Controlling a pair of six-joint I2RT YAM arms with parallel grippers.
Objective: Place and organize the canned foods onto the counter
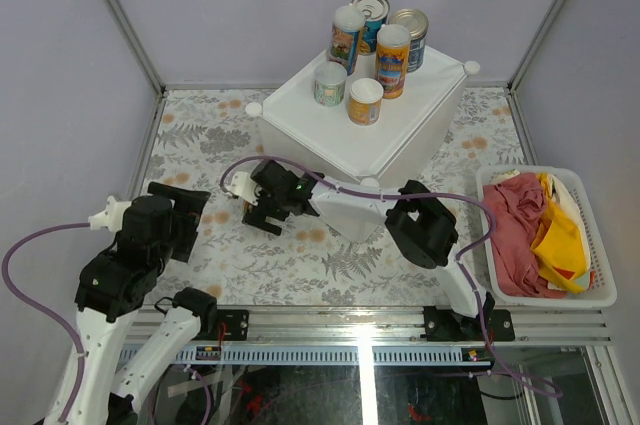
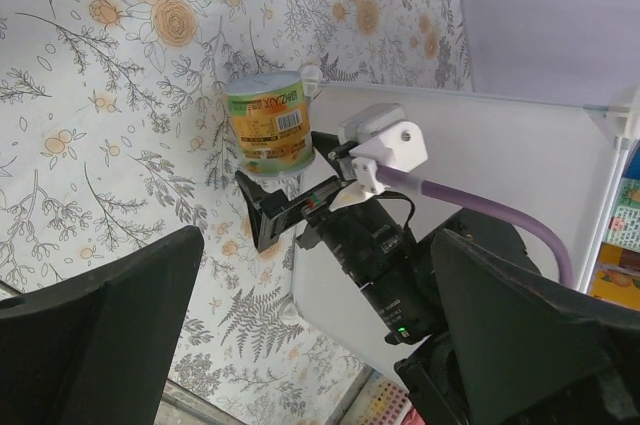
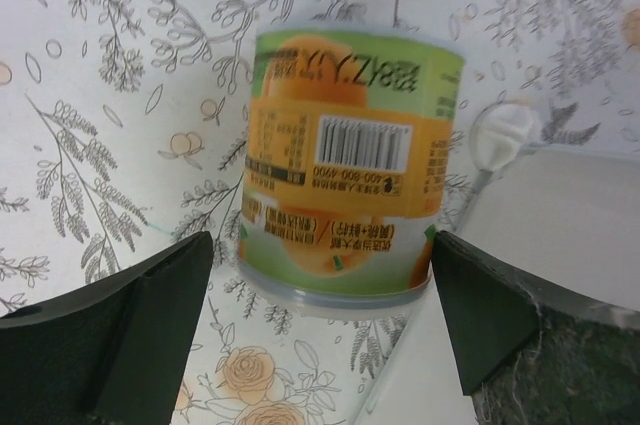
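An orange-and-green labelled can (image 3: pixel 345 160) stands on the floral table against the counter's near left corner. It also shows in the left wrist view (image 2: pixel 268 125) and is hidden under the arm in the top view. My right gripper (image 3: pixel 320 265) is open, with a finger on each side of the can's near end and small gaps. In the top view it (image 1: pixel 265 215) is low over the table. Several cans (image 1: pixel 365 100) stand grouped on the white counter (image 1: pixel 300 115). My left gripper (image 2: pixel 320 345) is open and empty, left of the counter (image 1: pixel 195 215).
A white slatted basket (image 1: pixel 600 295) of red and yellow cloths sits at the right. The counter's side wall (image 2: pixel 520 155) is just right of the can. Grey enclosure walls stand behind and at both sides.
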